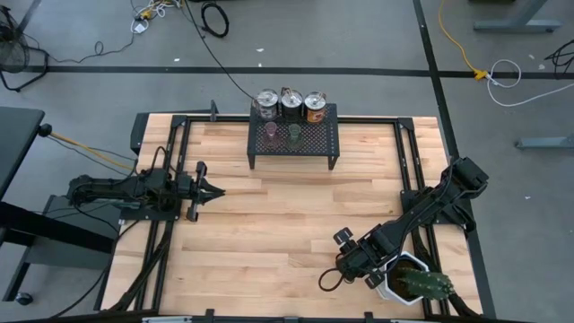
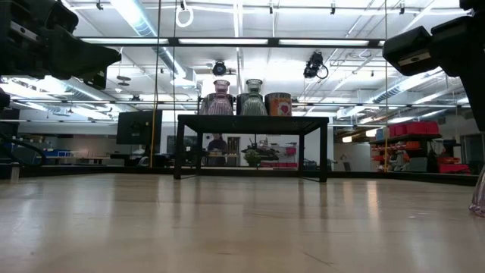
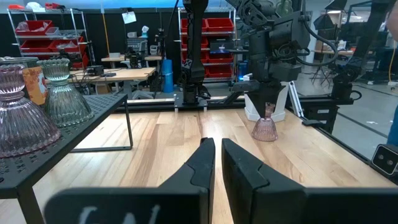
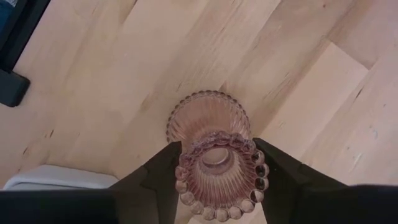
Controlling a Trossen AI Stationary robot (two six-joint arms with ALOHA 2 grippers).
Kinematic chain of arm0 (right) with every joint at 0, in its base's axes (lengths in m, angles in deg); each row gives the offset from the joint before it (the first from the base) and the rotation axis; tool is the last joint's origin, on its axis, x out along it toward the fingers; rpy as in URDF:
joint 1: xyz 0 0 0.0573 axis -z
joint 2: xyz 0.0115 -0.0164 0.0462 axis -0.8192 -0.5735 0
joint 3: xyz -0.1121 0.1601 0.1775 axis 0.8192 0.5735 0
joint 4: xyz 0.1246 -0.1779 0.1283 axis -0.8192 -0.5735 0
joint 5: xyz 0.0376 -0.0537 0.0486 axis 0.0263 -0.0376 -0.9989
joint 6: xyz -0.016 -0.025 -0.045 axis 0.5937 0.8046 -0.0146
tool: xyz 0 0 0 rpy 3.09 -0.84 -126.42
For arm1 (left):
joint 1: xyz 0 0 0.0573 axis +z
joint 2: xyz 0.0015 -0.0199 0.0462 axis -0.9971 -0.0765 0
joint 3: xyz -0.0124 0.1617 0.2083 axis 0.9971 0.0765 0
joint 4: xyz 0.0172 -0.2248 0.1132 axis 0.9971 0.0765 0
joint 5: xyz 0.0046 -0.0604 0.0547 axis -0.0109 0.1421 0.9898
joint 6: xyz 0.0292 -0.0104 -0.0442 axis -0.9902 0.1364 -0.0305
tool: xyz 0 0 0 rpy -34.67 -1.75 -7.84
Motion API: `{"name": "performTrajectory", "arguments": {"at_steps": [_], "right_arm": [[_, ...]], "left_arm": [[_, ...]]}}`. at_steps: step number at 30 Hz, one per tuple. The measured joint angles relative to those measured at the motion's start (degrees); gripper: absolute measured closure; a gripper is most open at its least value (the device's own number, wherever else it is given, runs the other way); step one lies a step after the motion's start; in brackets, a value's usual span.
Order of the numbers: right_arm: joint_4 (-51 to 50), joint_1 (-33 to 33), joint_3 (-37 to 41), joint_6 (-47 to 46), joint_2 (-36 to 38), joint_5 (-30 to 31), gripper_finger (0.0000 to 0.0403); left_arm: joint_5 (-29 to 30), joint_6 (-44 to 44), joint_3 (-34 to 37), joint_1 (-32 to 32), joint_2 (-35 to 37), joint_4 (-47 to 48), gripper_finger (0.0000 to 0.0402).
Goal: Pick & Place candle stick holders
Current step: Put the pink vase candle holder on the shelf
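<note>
While the right tool is clasping a pink glass holder by its beaded rim, the holder's flared foot is resting on the counter near the near right corner, gripped high so it stays upright. The white cactus pot is crowding it just beside. Two holders and three cans are standing on the black mesh rack at the far edge. The left tool, clenched empty, is waiting by the left edge.

The wooden table carries a black mesh rack and a white cactus pot.
</note>
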State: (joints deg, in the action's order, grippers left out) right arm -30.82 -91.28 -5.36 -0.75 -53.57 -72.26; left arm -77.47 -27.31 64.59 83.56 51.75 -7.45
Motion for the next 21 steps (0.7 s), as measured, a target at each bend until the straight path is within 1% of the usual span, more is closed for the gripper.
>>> {"name": "performTrajectory", "arguments": {"at_steps": [5, 21], "right_arm": [[-2.5, 0.0, -2.1, 0.3, 0.2, -0.1, 0.0236], [-14.3, 1.4, -18.2, 0.3, 0.5, 0.0, 0.0236]], "left_arm": [[0.0, 0.0, 0.0, 0.0, 0.0, 0.0, 0.0367], [0.0, 0.0, 0.0, 0.0, 0.0, 0.0, 0.0367]]}}
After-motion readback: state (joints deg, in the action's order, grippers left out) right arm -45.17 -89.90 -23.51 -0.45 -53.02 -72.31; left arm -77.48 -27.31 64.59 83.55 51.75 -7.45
